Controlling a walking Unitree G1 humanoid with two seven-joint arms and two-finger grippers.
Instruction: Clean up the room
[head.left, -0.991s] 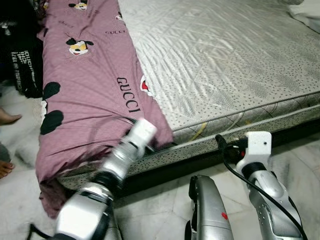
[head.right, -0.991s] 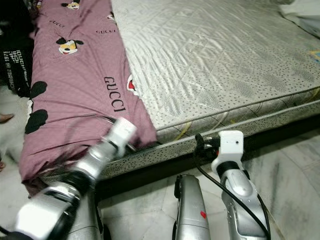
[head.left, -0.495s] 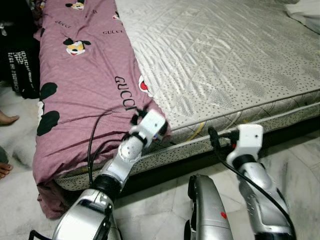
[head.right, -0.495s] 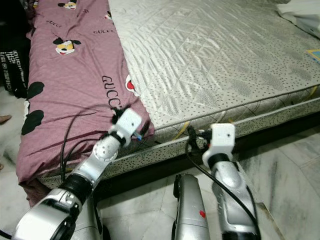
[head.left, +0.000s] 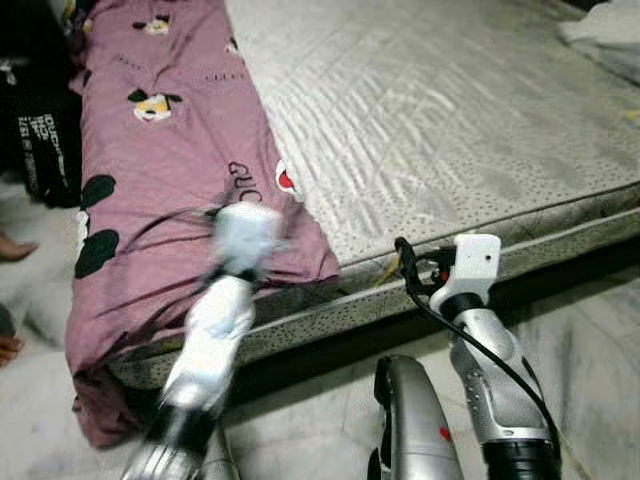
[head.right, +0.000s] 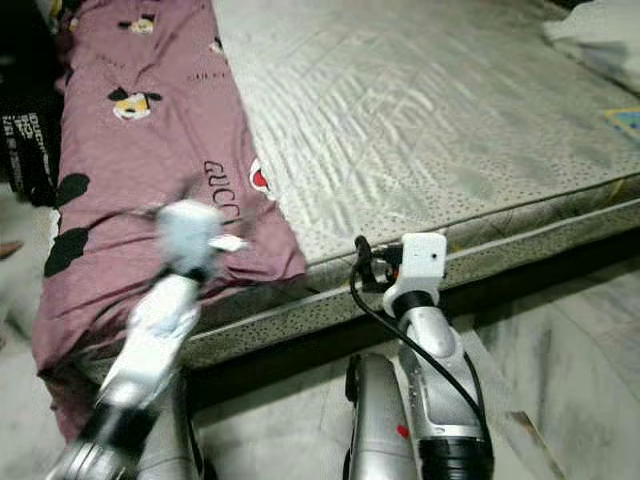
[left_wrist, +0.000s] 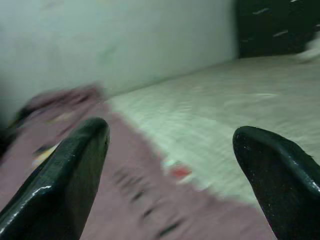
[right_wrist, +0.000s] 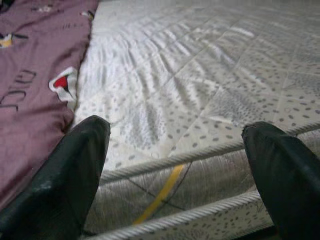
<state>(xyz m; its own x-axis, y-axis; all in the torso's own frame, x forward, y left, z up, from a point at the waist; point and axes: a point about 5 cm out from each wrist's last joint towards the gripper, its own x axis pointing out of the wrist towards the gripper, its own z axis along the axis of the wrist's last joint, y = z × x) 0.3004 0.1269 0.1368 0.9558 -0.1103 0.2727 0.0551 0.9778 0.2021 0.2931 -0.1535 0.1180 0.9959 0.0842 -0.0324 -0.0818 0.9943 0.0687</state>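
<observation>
Two arms reach toward a bed whose grey quilted mattress (head.left: 450, 110) takes up most of the scene, its near edge running along the pale marble floor (head.left: 590, 330). A purple sheet (head.left: 160, 190) printed with cartoon mice and lettering lies along the left part of the mattress and hangs over its near left corner down to the floor; part of the lettering is hidden behind the left arm. The left tool (left_wrist: 170, 175) is up over the near end of the purple sheet, and from the wrist its two black fingers (left_wrist: 65, 175) stand wide apart with nothing between them; in the head views that arm is smeared by blur, so its outline and its wrist are hard to make out. The right tool (right_wrist: 175, 175) is held just before the near edge of the mattress, right of the sheet's end, its fingers (right_wrist: 60, 170) likewise spread and released, with the piped mattress edge and a yellow stripe showing between them. A black cable (head.left: 425, 300) loops beside the right wrist. At the far right a white cloth (head.right: 595, 35) is cut off by the frame. A black bag with white lettering stands at the far left, and a person's bare foot (head.left: 15, 247) pokes in at the left edge.
</observation>
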